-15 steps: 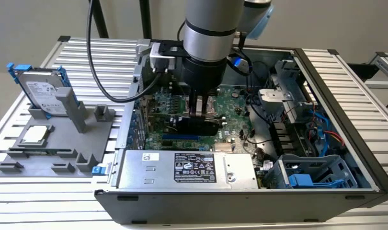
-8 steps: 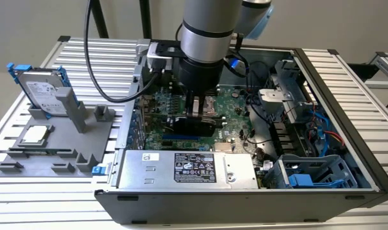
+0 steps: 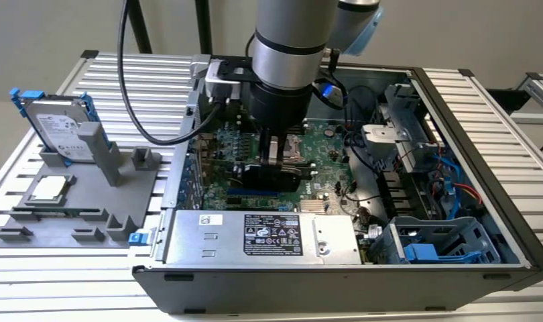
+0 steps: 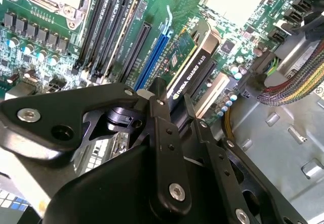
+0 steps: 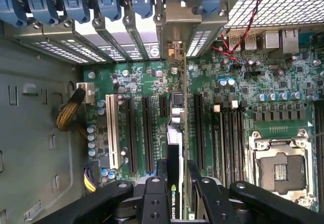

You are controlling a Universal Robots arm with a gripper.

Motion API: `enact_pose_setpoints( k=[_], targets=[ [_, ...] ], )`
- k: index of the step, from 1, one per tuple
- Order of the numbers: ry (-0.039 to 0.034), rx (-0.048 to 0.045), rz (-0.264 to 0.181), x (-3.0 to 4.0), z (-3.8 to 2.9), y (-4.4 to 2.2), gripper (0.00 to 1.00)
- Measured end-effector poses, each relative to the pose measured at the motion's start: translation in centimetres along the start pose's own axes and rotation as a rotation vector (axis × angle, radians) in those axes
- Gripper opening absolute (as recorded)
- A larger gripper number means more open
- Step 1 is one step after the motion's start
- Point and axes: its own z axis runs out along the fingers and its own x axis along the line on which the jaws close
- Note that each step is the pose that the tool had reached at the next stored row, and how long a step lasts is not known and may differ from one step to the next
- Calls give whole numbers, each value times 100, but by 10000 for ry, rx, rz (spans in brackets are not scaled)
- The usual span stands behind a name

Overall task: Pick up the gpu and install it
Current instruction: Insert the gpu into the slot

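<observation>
The gpu stands on edge inside the open computer case, low over the green motherboard. My gripper reaches straight down into the case and is shut on the gpu's upper edge. In the second wrist view the gpu's black cover and green board run away from the gripper, alongside a blue slot. In the first wrist view the gpu lines up between black slots, its silver bracket end toward the rear slot covers. I cannot tell whether it is seated in a slot.
On a grey fixture at the exterior view's left stand a silver hard drive with blue rails and a small CPU chip. A power supply and blue drive cage fill the case's front. Cable bundles and the CPU socket flank the gpu.
</observation>
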Motion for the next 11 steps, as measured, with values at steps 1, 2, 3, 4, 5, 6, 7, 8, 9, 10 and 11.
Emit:
enact_pose_setpoints(
  k=[1, 2, 3, 4, 5, 6, 7, 8, 9, 10, 11],
  targets=[
    [1, -1, 1, 0, 6, 2, 0],
    [1, -1, 2, 0, 14, 4, 0],
    [2, -1, 0, 0, 20, 4, 0],
    [1, -1, 0, 0, 29, 8, 0],
    [1, -1, 1, 1, 37, 11, 0],
    [2, -1, 0, 1, 42, 11, 0],
    [2, -1, -1, 0, 47, 13, 0],
    [2, -1, 0, -1, 52, 15, 0],
    [2, -1, -4, -2, 56, 15, 0],
    [2, -1, -5, -3, 61, 16, 0],
    [3, -1, -8, -4, 65, 16, 0]
  ],
)
